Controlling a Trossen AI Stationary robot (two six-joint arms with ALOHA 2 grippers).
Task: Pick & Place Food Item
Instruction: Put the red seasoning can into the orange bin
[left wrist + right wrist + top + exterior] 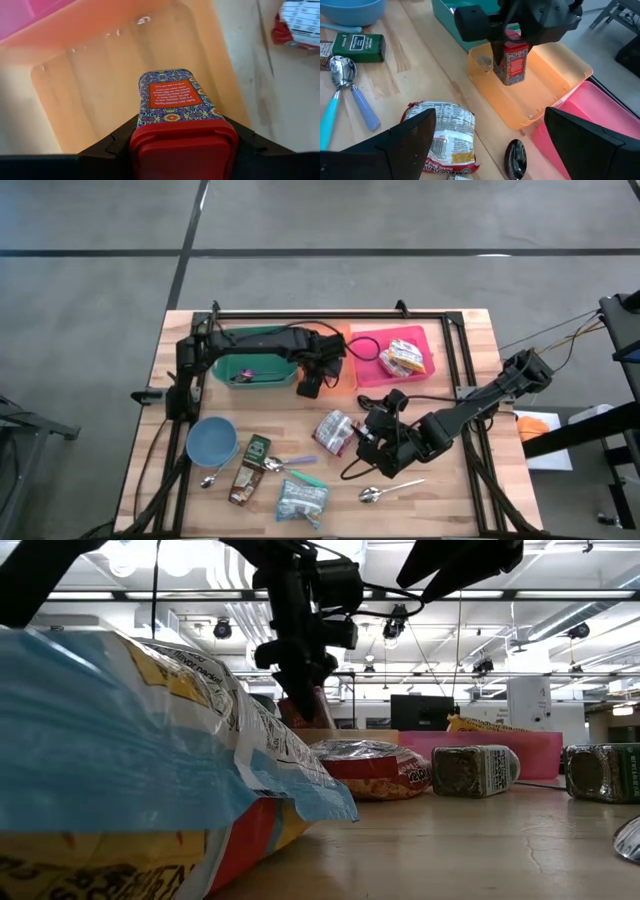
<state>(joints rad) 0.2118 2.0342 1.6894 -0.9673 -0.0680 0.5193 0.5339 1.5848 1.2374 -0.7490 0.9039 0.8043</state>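
Gripping patterned tin upright, red lid up, left gripper fingers over orange tray, right gripper fingers spread.

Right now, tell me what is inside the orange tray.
The left hand holds a patterned tin with a red lid down inside the orange tray. The tray floor around it looks bare. The spot under the tin is covered, so contact cannot be seen.

Four cameras covering one wooden table

Overhead is looking straight down; the low one is peering level across the tabletop, crowded by a snack bag. Both wrist cameras — close in — are sharing the orange tray and patterned tin.
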